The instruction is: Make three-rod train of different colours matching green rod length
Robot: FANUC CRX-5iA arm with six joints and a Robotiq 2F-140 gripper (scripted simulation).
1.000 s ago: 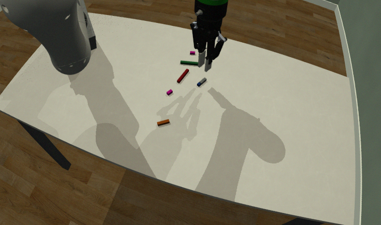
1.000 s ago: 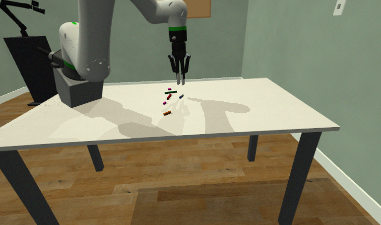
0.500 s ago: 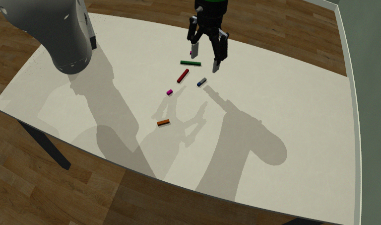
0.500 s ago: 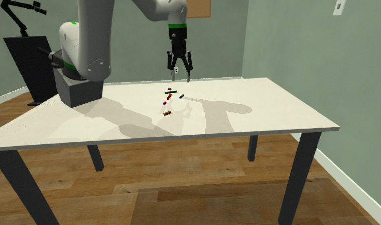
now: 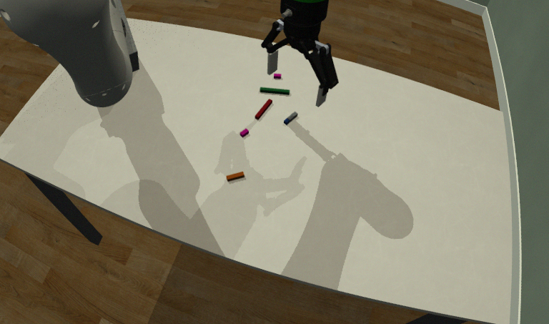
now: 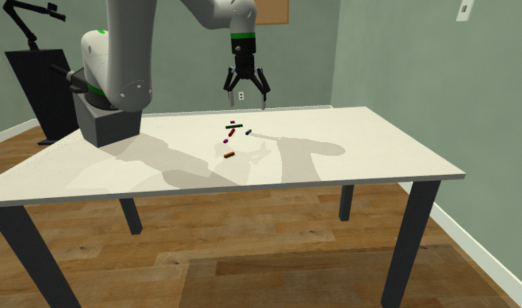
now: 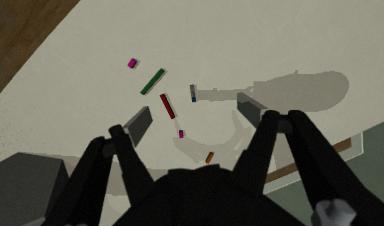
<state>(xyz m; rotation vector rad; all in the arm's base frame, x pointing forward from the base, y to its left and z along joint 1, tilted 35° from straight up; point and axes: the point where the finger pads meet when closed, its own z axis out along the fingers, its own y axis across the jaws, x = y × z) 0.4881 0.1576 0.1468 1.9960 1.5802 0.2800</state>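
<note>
My gripper [image 5: 297, 85] hangs wide open and empty, well above the rods; it also shows in the exterior view [image 6: 247, 104] and the wrist view [image 7: 195, 121]. The green rod [image 5: 274, 90] lies flat on the table. A grey rod [image 5: 292, 115] and a small blue rod [image 5: 287, 120] lie end to end in one line, right of the red rod [image 5: 263, 109]. One magenta rod [image 5: 277, 76] lies behind the green rod, another magenta rod [image 5: 244, 132] in front of the red rod's near end. The orange rod [image 5: 235, 176] lies alone nearer the front.
The robot's base [image 6: 105, 124] stands on the table's back left corner. A black stand with an arm [image 6: 36, 73] is on the floor behind the table, at the left. A wall runs along the table's right side.
</note>
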